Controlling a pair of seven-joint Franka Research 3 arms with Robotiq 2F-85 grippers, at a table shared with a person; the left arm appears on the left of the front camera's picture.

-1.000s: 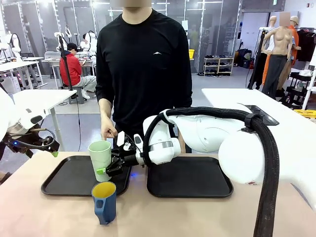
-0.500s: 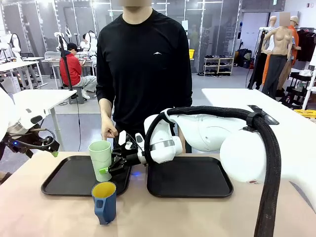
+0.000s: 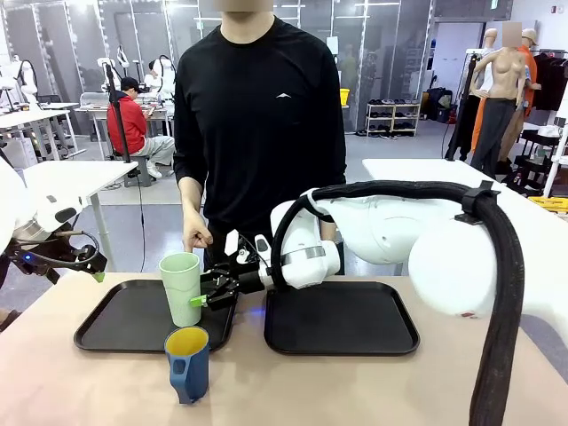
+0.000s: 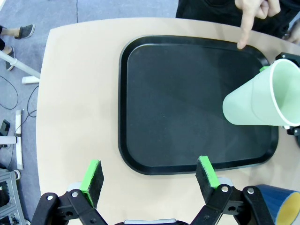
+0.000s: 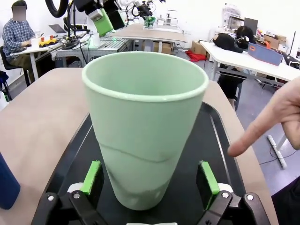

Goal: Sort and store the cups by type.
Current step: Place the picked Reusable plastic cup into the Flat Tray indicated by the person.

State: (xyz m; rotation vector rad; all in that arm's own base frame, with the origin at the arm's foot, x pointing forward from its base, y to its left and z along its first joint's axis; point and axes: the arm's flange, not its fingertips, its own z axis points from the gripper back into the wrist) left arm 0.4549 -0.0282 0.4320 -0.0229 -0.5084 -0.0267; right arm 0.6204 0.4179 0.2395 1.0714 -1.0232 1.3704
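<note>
Toward the counter's [image 3: 355,390] far left corner, on a black tray [image 3: 124,321], the mint tumbler [image 3: 181,288] stands upright between the spread fingers of the right hand [image 5: 149,169]; the left hand [image 4: 149,163] hangs open, empty.

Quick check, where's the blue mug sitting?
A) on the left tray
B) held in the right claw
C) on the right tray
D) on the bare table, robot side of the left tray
D: the blue mug stands on the bare table just outside the near rim of the left tray; the mint tumbler is the cup on that tray.
</note>
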